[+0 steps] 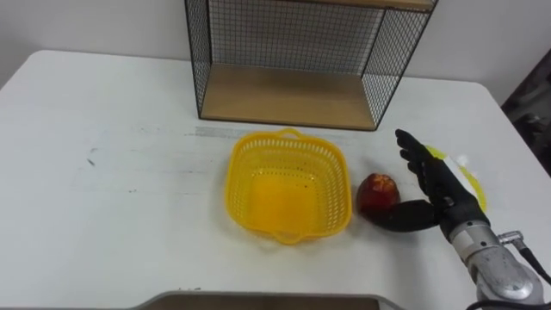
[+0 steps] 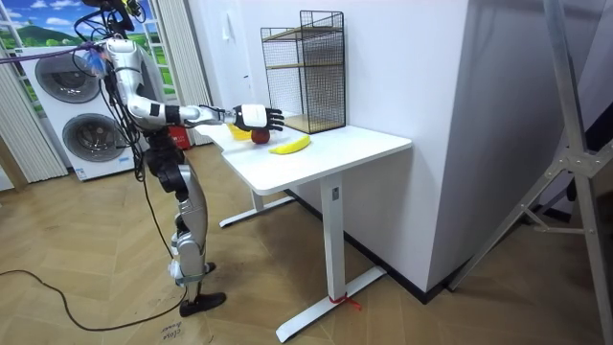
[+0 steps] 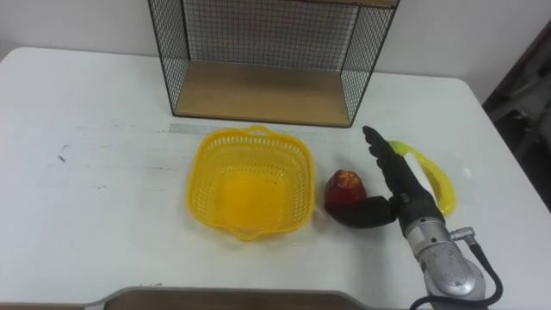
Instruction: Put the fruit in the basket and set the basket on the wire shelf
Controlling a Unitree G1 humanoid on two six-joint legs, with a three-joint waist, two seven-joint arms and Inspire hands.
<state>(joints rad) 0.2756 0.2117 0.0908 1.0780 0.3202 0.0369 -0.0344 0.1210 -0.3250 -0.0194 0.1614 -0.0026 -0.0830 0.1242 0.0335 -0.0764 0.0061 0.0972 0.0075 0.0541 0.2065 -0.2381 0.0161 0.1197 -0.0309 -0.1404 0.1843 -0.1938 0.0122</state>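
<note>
Right hand (image 1: 443, 191) at 3 o'clock of round red apple (image 1: 377, 193), fingers (image 1: 417, 158) straight, spread, unclosed. Risk: knocking apple rolling before closing.

The yellow basket (image 1: 238, 165) is sitting empty in the middle of the white worktop (image 1: 112, 172), just in front of the wire shelf (image 1: 288, 96) with its wooden board. A red apple (image 1: 377, 192) is lying just beside the basket's right side. The right hand (image 1: 443, 191) is reaching in from the lower right, fingers straight, thumb stretching along the apple's near side. A banana (image 1: 476, 191) is lying partly hidden behind the hand.
</note>
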